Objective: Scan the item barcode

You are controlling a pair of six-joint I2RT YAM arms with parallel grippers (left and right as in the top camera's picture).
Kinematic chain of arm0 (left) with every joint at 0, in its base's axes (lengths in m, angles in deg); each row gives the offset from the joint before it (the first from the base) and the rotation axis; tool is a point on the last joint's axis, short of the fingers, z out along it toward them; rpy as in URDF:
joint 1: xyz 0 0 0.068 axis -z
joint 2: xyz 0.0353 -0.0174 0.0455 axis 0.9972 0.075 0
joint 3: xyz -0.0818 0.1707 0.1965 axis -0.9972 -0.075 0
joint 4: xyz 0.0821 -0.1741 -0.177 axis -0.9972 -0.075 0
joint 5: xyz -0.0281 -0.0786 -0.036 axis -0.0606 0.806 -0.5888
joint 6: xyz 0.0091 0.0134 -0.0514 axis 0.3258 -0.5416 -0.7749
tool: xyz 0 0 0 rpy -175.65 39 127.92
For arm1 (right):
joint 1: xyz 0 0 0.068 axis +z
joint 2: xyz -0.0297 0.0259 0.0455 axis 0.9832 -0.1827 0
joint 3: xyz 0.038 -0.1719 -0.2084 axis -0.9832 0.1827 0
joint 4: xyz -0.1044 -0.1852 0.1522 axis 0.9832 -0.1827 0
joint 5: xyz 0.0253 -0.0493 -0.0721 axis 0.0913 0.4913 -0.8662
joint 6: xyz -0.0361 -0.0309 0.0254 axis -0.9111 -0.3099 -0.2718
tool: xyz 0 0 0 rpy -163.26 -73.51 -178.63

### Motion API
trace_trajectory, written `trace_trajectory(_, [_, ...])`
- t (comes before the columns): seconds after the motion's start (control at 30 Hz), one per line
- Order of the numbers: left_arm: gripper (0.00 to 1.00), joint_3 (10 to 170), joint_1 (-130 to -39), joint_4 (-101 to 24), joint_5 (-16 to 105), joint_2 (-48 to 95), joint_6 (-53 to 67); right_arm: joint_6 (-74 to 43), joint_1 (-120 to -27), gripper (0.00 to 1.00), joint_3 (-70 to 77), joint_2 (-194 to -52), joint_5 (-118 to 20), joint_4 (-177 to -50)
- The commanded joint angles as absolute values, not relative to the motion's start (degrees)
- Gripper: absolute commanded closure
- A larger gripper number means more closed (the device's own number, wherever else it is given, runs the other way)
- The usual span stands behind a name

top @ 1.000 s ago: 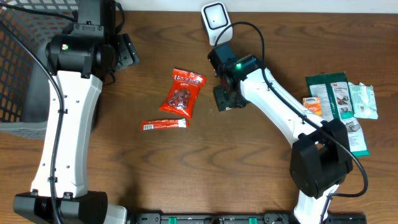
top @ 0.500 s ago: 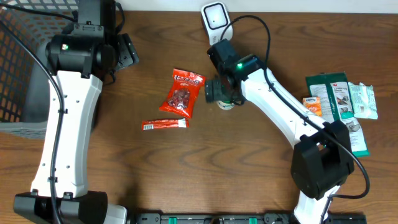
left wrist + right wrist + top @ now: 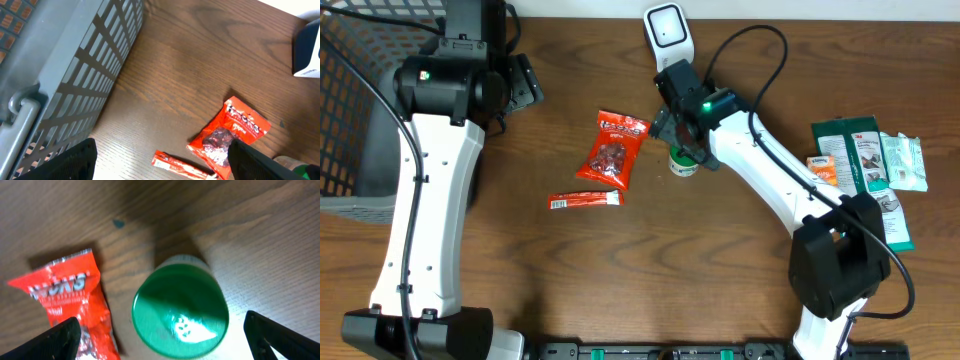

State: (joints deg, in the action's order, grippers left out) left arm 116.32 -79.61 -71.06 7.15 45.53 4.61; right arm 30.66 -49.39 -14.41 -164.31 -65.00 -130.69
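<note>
Right wrist view shows you the right jaws spread wide, a tip at each lower corner, with the green-capped bottle [image 3: 180, 311] upright between them and touching neither. It stands on the surface just right of the red snack bag [image 3: 70, 305], nearer you than the white scanner [image 3: 667, 30]. Your left jaws are spread too, holding nothing. The bottle's label shows below the cap.
</note>
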Motion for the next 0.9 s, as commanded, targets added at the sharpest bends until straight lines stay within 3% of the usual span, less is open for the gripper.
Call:
trace_trajectory(0.0, [0.16, 116.7, -79.8, -71.2, 6.6, 44.4, 5.0, 35.4, -49.9, 0.03, -12.2, -163.8, -66.9, -129.8])
trace_trajectory(0.27, [0.16, 116.7, -79.8, -71.2, 6.6, 44.4, 5.0, 41.7, -49.9, 0.22, -6.7, -163.8, -65.5, -126.5])
trace_trajectory(0.47, [0.16, 116.7, -79.8, -71.2, 6.6, 44.4, 5.0, 32.2, -49.9, 0.41, -6.7, -163.8, -65.5, -127.0])
trace_trajectory(0.7, [0.16, 116.7, -79.8, -71.2, 6.6, 44.4, 5.0, 17.5, -49.9, 0.35, -6.7, -163.5, -64.3, -129.1])
trace_trajectory(0.87, [0.16, 116.7, -79.8, -71.2, 6.6, 44.4, 5.0, 3.1, -49.9, 0.36, -6.7, -163.0, -64.0, -131.2])
